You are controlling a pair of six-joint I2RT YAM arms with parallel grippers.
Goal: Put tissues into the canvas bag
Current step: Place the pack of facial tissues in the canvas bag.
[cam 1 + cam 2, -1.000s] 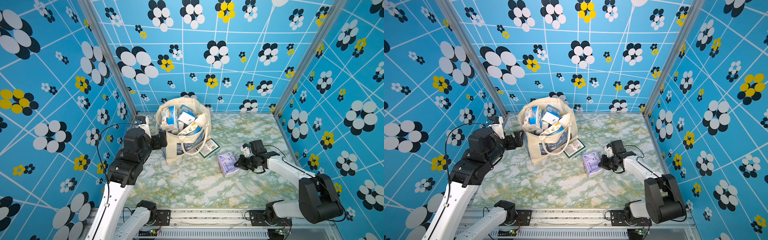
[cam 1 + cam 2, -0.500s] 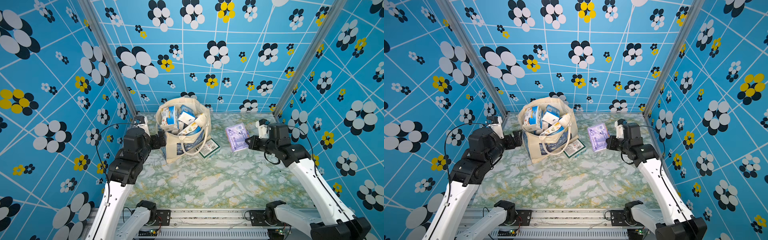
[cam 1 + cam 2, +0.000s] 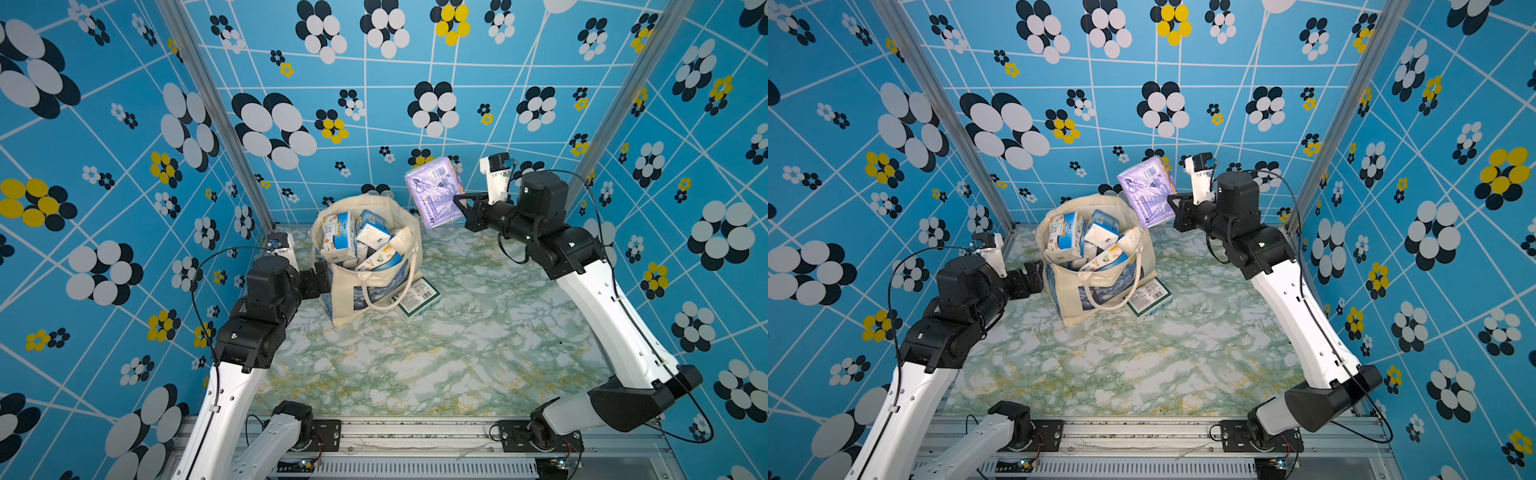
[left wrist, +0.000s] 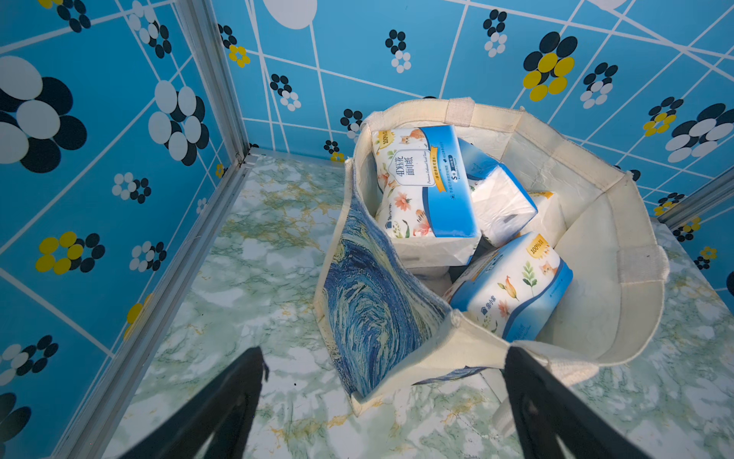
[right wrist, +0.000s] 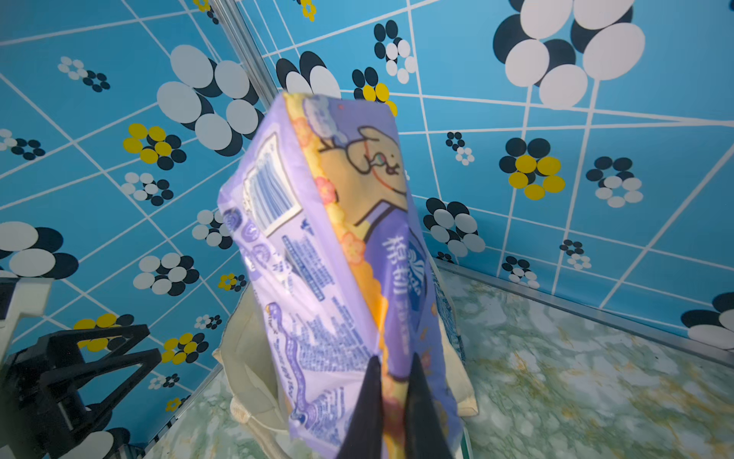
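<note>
- The counter (image 3: 415, 374), marbled green and white, carries the bag and one loose pack.
- The canvas bag (image 3: 345, 299) stands upright near the back of the counter in both top views (image 3: 1075, 299). Its mouth gapes open, blue swirl print shows on its sides, and a cream handle (image 3: 390, 301) droops down its front.
- Several blue-and-white packs (image 3: 338, 235) stand and lean jumbled inside the bag, filling much of it. The left wrist view shows them up close (image 4: 425, 186).
- The lavender pack (image 3: 434, 193) hangs tilted in the air, clear of the counter and just off the bag's rim on the robot's right side (image 3: 1148, 193). In the right wrist view it is slightly blurred (image 5: 317, 258).
- A green-labelled pack (image 3: 415, 297) lies flat on the counter against the bag's base, partly under the handle loop.
- The right pincer (image 3: 461, 205) is clenched on the lavender pack's lower edge, its fingers close together in the wrapper (image 5: 395, 365).
- The left pincer (image 3: 320, 276) is spread wide and grasps nothing. It sits up near the bag's rim, and whether it touches the fabric cannot be told.
</note>
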